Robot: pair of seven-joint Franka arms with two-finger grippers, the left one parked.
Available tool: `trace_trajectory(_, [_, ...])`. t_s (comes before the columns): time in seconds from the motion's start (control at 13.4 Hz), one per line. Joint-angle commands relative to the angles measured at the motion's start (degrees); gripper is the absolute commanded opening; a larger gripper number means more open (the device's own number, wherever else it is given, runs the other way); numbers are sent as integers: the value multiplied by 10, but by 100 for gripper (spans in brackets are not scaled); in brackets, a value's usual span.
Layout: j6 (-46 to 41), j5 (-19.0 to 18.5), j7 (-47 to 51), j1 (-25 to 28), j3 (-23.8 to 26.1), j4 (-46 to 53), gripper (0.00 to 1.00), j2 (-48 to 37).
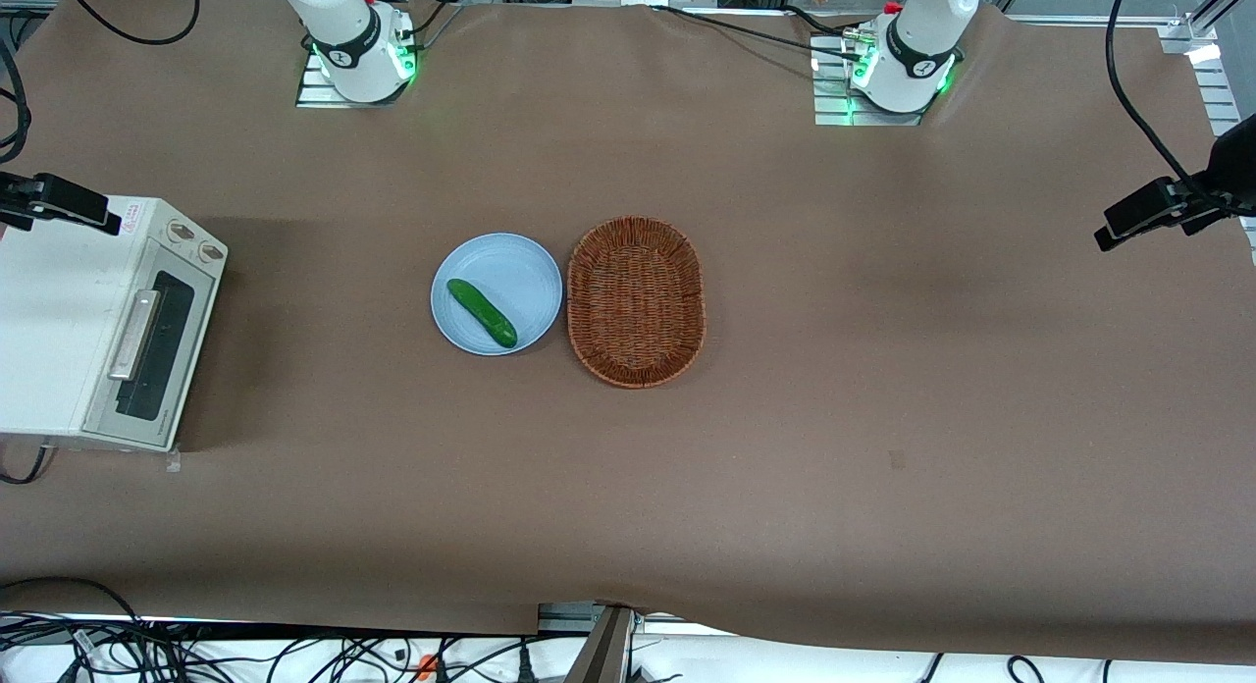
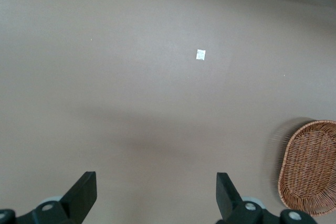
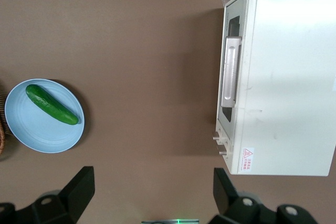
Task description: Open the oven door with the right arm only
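The cream-white toaster oven point(image 1: 59, 310) stands at the working arm's end of the table. Its oven door point(image 1: 157, 344), dark glass in a silver frame with a silver bar handle point(image 1: 134, 335), is shut. It also shows in the right wrist view point(image 3: 231, 30), with its handle point(image 3: 229, 72) and the knob panel point(image 3: 222, 142). Both arms' bases show in the front view. My gripper point(image 3: 153, 182) is open and empty, high above the bare table, well apart from the oven, looking down at the door.
A light blue plate point(image 1: 520, 271) with a green cucumber point(image 1: 482, 312) lies mid-table, beside a brown wicker basket point(image 1: 636, 300). Both show in the right wrist view: plate point(image 3: 31, 129), cucumber point(image 3: 51, 104). My black gripper shows over the oven in the front view.
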Motion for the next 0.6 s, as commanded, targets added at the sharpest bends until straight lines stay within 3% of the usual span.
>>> trace_trajectory(0.0, [-11, -8, -7, -10, 13, -7, 100, -15])
trace_trajectory(0.52, [-35, -4, -10, -11, 10, -12, 100, 1])
